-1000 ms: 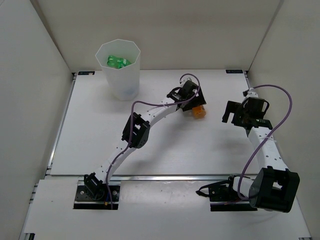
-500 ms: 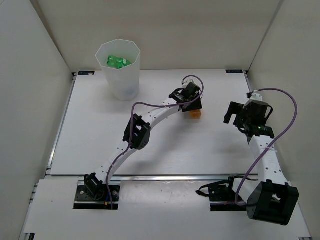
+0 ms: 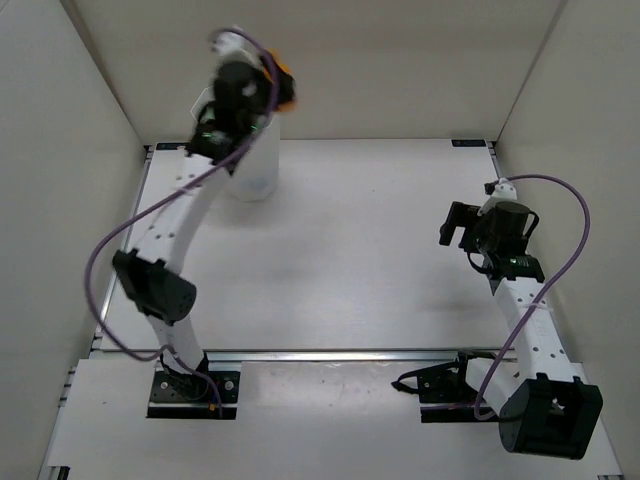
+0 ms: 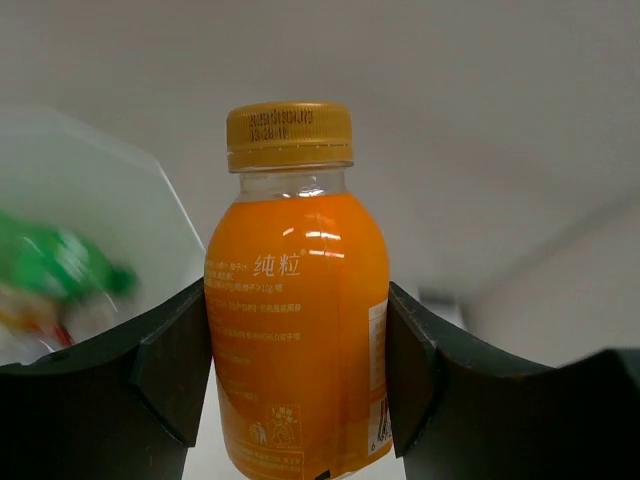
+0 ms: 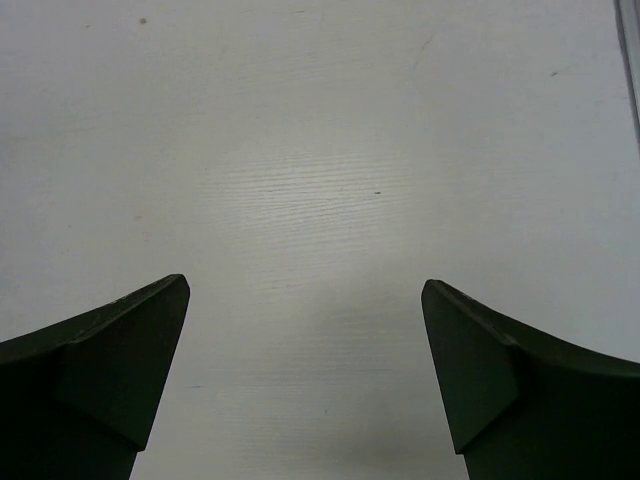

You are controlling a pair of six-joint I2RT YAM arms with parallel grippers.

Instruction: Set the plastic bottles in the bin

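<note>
While the right gripper (image 3: pixel 453 227) hangs well to the right of the bin (image 3: pixel 257 168), its jaws spread wide and empty over the table (image 3: pixel 350 250), I see the left gripper (image 4: pixel 297 305) above the bin's rim, clamped on the orange bottle (image 4: pixel 297 240). A green bottle (image 4: pixel 55 265) lies blurred inside the bin.

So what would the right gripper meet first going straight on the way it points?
Most likely the table: the right gripper, open and empty, faces only its white surface in the wrist view, with nothing else in line.
</note>
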